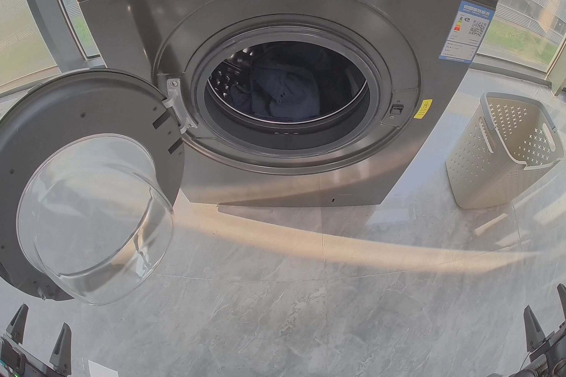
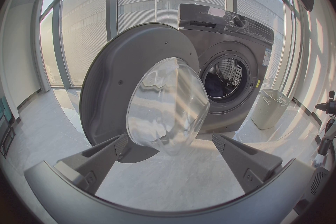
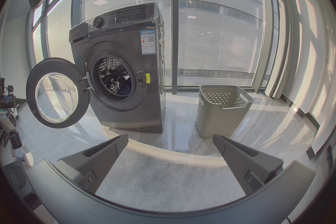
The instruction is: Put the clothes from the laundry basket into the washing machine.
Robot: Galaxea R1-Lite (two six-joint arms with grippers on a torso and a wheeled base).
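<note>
The grey washing machine (image 1: pixel 283 13) stands ahead with its round door (image 1: pixel 88 184) swung wide to the left. Dark blue clothes (image 1: pixel 283 86) lie inside the drum, also glimpsed as dark clothes (image 3: pixel 122 85) through the opening. The pale perforated laundry basket (image 1: pixel 507 151) stands on the floor right of the machine; what I can see of the basket (image 3: pixel 224 109) inside looks empty. My left gripper (image 2: pixel 168 154) is open, low and back from the door. My right gripper (image 3: pixel 170 158) is open too, low at the right, well short of the basket.
Grey tiled floor (image 1: pixel 330 301) stretches between me and the machine. Tall windows (image 3: pixel 217 25) and their frames run behind the machine and basket. The open door with its glass bowl (image 2: pixel 166 105) juts into the space on the left.
</note>
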